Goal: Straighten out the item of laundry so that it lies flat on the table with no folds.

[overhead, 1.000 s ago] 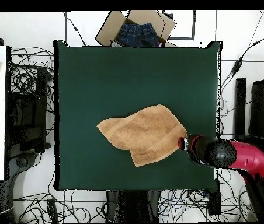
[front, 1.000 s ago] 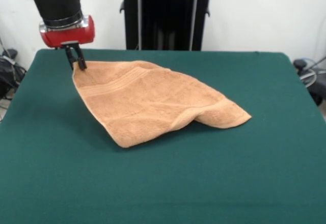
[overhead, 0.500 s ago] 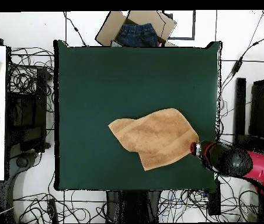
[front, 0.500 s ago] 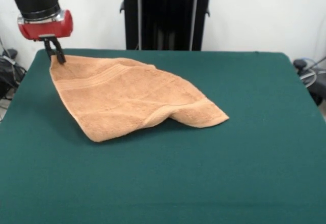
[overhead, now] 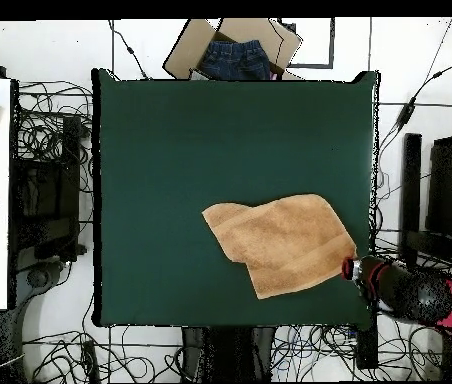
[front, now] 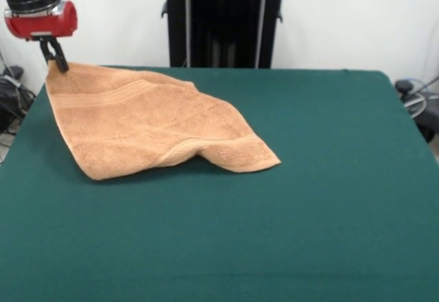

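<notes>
- A red and black arm holds one corner of an orange-tan towel point(front: 147, 127) pinched in its fingers point(front: 59, 60), which are closed narrow on the cloth.
- In the front view the fingers sit at about 10 o'clock in the picture, just above the green tabletop point(front: 322, 199) at its edge.
- The held corner is lifted a little; the rest of the towel trails away from the fingers toward 4 o'clock and rests on the tabletop.
- At the towel's end farthest from the fingers, one edge humps up in a raised fold, with a small dark gap under it.
- In the overhead view the towel point(overhead: 285, 243) lies toward 4 o'clock on the tabletop point(overhead: 170, 150), its gripped corner at the edge beside the arm.
- The step in hand looks like dragging the towel by its corner to pull it flat.
- To do this well, keep the corner low and pull straight away from the fold, so the cloth's drag on the felt opens the hump.
- There is little tabletop left on that side, so lay the corner down before it passes the edge.
</notes>
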{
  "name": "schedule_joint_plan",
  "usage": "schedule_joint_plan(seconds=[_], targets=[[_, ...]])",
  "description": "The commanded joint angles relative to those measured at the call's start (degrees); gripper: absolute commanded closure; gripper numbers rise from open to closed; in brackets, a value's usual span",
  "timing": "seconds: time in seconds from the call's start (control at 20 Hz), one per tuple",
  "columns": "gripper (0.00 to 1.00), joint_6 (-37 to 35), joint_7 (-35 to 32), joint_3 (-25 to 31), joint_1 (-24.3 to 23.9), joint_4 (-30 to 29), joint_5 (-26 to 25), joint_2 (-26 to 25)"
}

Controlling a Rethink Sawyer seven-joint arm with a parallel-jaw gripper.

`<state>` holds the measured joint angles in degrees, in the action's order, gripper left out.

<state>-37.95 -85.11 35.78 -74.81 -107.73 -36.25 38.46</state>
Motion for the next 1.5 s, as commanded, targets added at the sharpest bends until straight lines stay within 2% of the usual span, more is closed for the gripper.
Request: schedule_joint_plan(seconds=[0.05, 0.65, 0.95, 1.05, 1.25, 1.35, 1.5], targets=[[1.00, 4.28, 9.21, 3.26, 0.31, -6.32, -6.24, 1.98], [1.00, 5.07, 7.67, 3.86, 0.78, -5.89, -7.93, 0.89], [1.00, 2.32, 10.97, 5.54, -0.86, -4.49, -6.44, 1.04], [1.00, -2.50, 14.57, 8.08, -2.55, -3.69, -3.01, 3.30], [1.00, -14.83, 20.32, 13.10, -5.24, -2.96, 5.71, 12.23], [1.00, -18.29, 21.61, 14.44, -6.10, -2.70, 7.90, 15.67], [1.00, -21.39, 22.67, 15.54, -6.65, -1.77, 9.22, 17.93]])
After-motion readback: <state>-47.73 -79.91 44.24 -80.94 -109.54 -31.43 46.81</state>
